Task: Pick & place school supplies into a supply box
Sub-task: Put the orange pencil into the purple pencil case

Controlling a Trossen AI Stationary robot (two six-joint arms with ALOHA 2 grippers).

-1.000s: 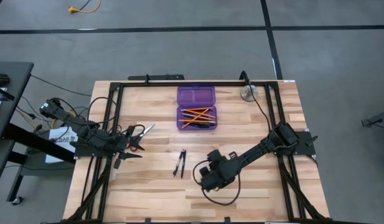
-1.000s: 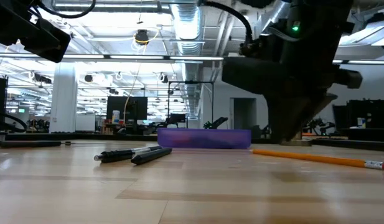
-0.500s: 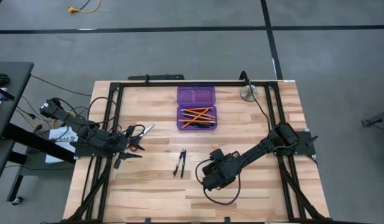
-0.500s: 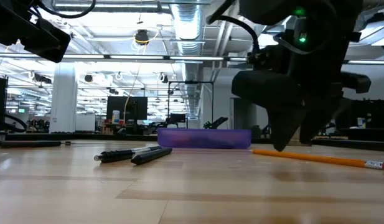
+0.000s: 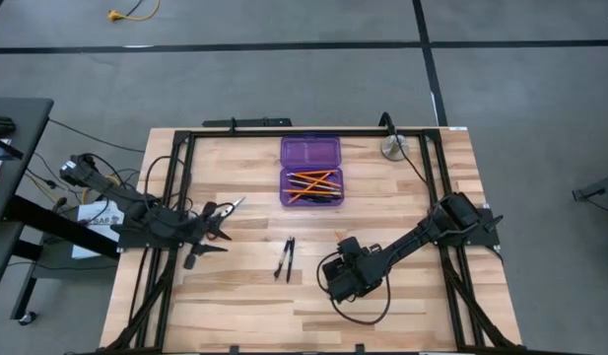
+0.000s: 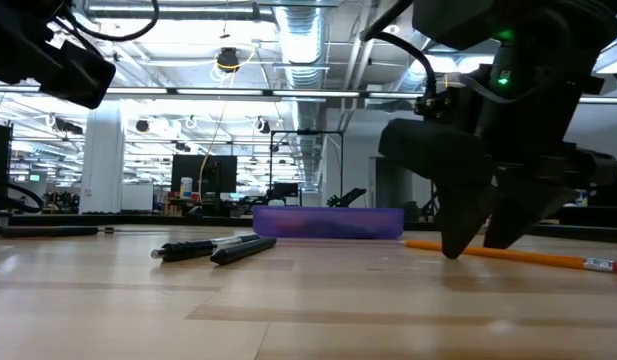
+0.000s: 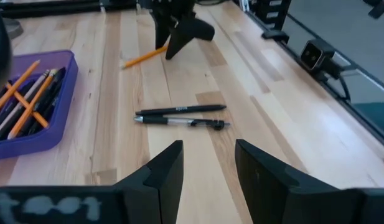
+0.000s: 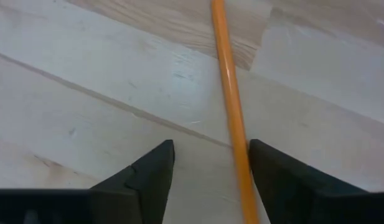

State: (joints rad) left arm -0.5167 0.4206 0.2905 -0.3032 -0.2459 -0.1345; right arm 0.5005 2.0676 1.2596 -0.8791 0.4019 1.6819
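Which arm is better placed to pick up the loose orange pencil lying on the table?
The right. Its open end effector is down at the table with the orange pencil running between its fingers, close to one of them. The left end effector, also open, sits at the table's left edge beside the scissors.

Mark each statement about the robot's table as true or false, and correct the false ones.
1. The translucent purple plastic case lies open with thin orange pencils inside. True.
2. The right gripper stands low over a loose orange pencil with its jaws open. True.
3. The two thin black pens lie inside the case. False: they lie side by side on the bare wooden table, apart from the case.
4. The red-handled scissors lie beside the round silver metal object. False: the scissors lie near the left gripper, across the table from that object.
5. The left gripper grips a pen. False: its jaws are open and empty.
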